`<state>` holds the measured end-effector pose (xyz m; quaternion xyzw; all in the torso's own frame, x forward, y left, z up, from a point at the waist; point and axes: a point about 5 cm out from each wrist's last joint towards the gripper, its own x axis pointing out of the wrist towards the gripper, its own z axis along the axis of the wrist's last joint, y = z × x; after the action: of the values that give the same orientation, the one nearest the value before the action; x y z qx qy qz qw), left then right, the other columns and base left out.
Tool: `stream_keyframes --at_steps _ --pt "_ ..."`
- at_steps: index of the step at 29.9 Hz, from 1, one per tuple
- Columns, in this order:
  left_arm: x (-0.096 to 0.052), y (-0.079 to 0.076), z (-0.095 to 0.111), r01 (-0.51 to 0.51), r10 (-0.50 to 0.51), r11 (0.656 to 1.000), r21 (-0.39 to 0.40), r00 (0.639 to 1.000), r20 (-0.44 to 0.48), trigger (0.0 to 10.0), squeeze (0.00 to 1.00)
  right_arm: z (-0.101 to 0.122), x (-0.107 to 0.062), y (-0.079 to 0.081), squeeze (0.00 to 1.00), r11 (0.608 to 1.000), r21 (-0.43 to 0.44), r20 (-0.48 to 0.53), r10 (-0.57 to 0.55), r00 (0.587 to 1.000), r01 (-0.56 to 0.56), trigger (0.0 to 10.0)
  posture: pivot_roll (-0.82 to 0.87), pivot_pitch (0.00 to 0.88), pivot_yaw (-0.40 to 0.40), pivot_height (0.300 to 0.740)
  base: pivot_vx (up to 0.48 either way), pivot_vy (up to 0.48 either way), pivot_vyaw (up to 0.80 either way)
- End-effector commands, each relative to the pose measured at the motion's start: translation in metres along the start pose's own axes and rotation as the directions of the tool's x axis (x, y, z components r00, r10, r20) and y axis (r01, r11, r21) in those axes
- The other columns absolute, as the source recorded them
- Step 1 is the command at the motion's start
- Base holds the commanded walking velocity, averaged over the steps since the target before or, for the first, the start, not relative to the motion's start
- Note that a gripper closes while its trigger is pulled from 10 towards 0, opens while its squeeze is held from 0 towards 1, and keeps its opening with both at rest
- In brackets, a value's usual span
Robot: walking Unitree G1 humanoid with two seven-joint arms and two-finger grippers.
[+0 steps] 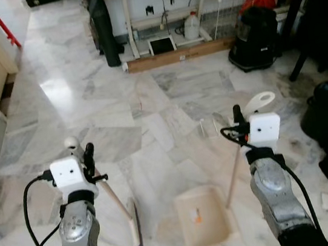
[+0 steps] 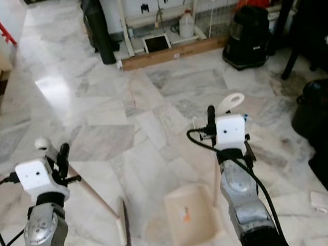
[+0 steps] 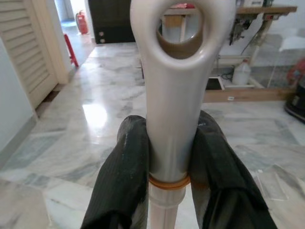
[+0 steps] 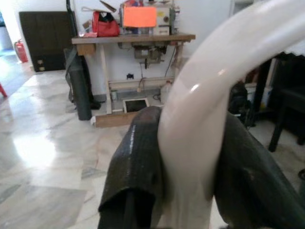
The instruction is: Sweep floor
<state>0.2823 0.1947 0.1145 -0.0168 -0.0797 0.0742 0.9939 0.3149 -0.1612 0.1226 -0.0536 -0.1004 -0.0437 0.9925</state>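
I take the cream plastic dustpan (image 1: 203,216) lying flat on the grey-veined marble floor (image 1: 149,106) as my landmark. Its open mouth seems to face my left side, though I cannot be sure of that. Its pale long handle (image 1: 234,175) rises from the right edge of the pan, up and slightly to the right, to my right gripper (image 4: 188,157), whose two black fingers are pressed together around the handle just below its looped end.

The short broom with a wooden stick and a dark bristle head (image 1: 134,228) stands just to the left of the dustpan, near but apart from it. Its head rests on the floor with the long axis running toward and away from me, roughly parallel to the pan's left edge. The stick slants up and away from the pan to my left gripper (image 3: 167,167), whose fingers pinch the pale cap just under its hanging loop.

So the pan lies to the right of the bristles. My judgement is that the next stroke should draw the broom head rightward across the marble toward the pan, with the left arm working and the right arm holding steady. An orange speck (image 1: 197,218) sits inside the pan.
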Motion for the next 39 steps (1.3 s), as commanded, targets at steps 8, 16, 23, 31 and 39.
stream_keyframes --at_steps 8,16,23,31,39 --pt "0.004 -0.002 0.008 0.024 -0.024 1.000 0.019 0.999 0.031 10.0 0.00 0.008 0.003 -0.004 0.00 1.000 -0.009 0.041 -0.018 0.999 0.018 10.0 0.07 0.097 0.051 0.740 0.349 0.000 -0.16" --pt "0.003 -0.003 0.008 0.021 -0.022 1.000 0.019 0.999 0.030 10.0 0.00 0.010 0.004 -0.002 0.00 1.000 -0.013 0.044 -0.007 0.999 0.007 10.0 0.07 0.103 0.046 0.740 0.345 0.000 0.00" --pt "0.002 -0.002 0.007 0.019 -0.019 1.000 0.020 0.999 0.028 10.0 0.00 0.010 0.003 -0.001 0.00 1.000 -0.012 0.046 0.000 0.999 0.001 10.0 0.07 0.105 0.044 0.740 0.343 0.000 0.00" --pt "0.001 -0.002 0.007 0.015 -0.016 1.000 0.020 0.999 0.028 10.0 0.00 0.011 0.003 0.001 0.00 1.000 -0.025 0.054 0.016 0.998 -0.015 10.0 0.07 0.106 0.044 0.740 0.342 0.000 0.00" --pt "0.002 -0.002 0.007 0.016 -0.017 1.000 0.019 0.999 0.027 10.0 0.00 0.013 0.003 0.005 0.00 0.999 -0.026 0.061 0.035 0.997 -0.034 10.0 0.07 0.108 0.041 0.740 0.341 0.000 0.21"
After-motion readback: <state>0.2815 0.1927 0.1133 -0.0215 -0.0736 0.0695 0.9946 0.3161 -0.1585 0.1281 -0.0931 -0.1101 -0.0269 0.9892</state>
